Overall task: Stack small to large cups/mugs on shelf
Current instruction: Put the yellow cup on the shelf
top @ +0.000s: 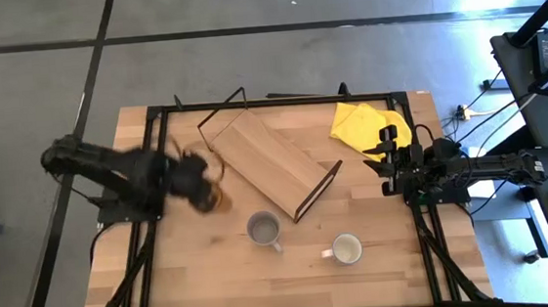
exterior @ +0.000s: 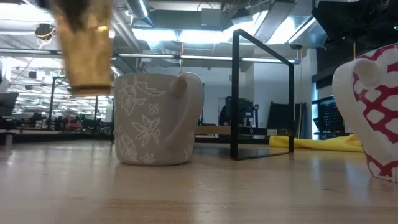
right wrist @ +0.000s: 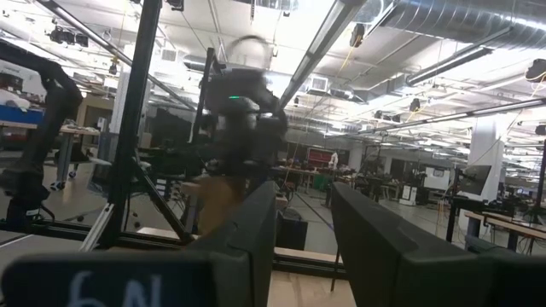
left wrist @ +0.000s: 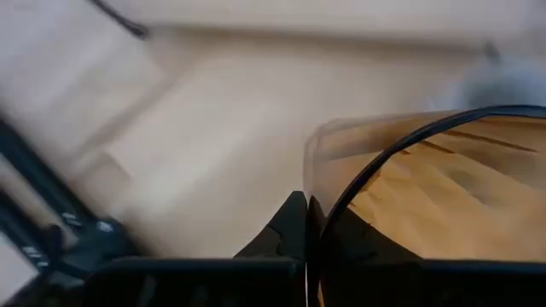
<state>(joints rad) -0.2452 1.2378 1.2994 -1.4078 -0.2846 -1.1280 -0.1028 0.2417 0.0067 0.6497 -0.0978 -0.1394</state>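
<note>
My left gripper point(top: 203, 182) is shut on the amber tumbler point(top: 221, 199), above the table just left of the shelf point(top: 270, 164). In the low view the tumbler point(exterior: 84, 50) hangs clear of the table. The shelf, a light-wood board with black wire frames at both ends, lies slantwise at the table's middle. The grey mug point(top: 263, 230) and the white mug point(top: 347, 250) stand upright on the table nearer the front edge. My right gripper point(top: 386, 167) is open and empty at the table's right side; its fingers point(right wrist: 256, 230) stand apart. My left gripper holds the tumbler by its wall at the rim point(left wrist: 328, 200). One finger point(left wrist: 292, 226) is outside the wall, and the other shows dark through the amber on the inside. The tumbler is lifted clear of the table and roughly upright.
A yellow cloth point(top: 363, 127) lies at the far right of the table, by the right arm. In the low view the grey mug point(exterior: 158, 118) has a leaf pattern and the white mug point(exterior: 373, 118) a red one. Black frame bars run along the table's edges.
</note>
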